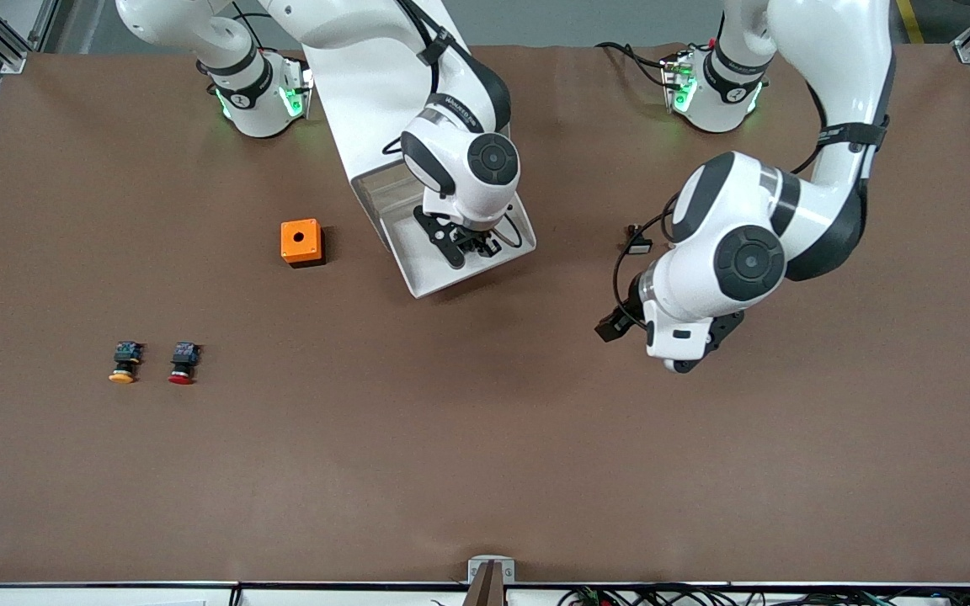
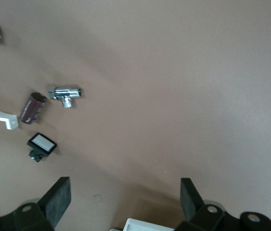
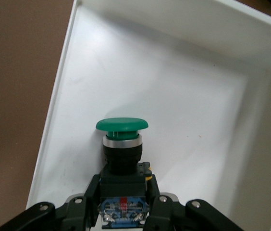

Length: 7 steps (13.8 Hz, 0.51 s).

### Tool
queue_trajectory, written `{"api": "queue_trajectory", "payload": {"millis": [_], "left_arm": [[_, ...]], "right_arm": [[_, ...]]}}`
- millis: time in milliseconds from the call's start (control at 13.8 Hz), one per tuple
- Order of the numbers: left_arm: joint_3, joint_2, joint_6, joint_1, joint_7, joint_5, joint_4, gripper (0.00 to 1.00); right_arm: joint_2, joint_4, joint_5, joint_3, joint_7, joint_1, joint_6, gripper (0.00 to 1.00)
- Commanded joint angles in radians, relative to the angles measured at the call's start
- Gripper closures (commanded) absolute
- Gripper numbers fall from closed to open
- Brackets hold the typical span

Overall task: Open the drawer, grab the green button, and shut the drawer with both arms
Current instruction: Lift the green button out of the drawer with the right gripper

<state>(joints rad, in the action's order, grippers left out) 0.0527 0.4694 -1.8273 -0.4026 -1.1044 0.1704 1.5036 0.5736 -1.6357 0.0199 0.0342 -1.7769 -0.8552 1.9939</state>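
The white drawer stands pulled open near the right arm's base. My right gripper is down inside it. In the right wrist view it is shut on the black body of the green-capped button, with the cap pointing away from the fingers over the drawer's white floor. I cannot tell whether the button still rests on the floor. My left gripper is in motion over bare table toward the left arm's end. It is open and empty.
An orange box with a hole sits beside the drawer. The yellow-capped button and red-capped button lie nearer the front camera. A metal fitting, a dark red cylinder and a small white-faced switch lie near the left gripper.
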Motion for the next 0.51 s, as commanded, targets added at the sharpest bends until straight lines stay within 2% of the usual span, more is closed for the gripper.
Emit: {"api": "queue_trajectory", "payload": {"millis": [0,218,435], "left_arm": [[0.002,-0.051,-0.062,-0.028,-0.018,-0.019,0.099,0.0],[0.002,-0.049,-0.196,-0.065,-0.104,-0.02,0.182,0.0],[0.002,-0.04,-0.282,-0.081,-0.107,-0.022,0.236,0.0]], "right_arm": [[0.0,0.013,0.008,-0.008,-0.012,-0.007,0.0,0.72],[-0.005,0.112,0.009,-0.011,-0.009,0.013,-0.126,0.72],[-0.009,0.279,0.006,-0.013,0.013,0.086,-0.364,0.71]]}}
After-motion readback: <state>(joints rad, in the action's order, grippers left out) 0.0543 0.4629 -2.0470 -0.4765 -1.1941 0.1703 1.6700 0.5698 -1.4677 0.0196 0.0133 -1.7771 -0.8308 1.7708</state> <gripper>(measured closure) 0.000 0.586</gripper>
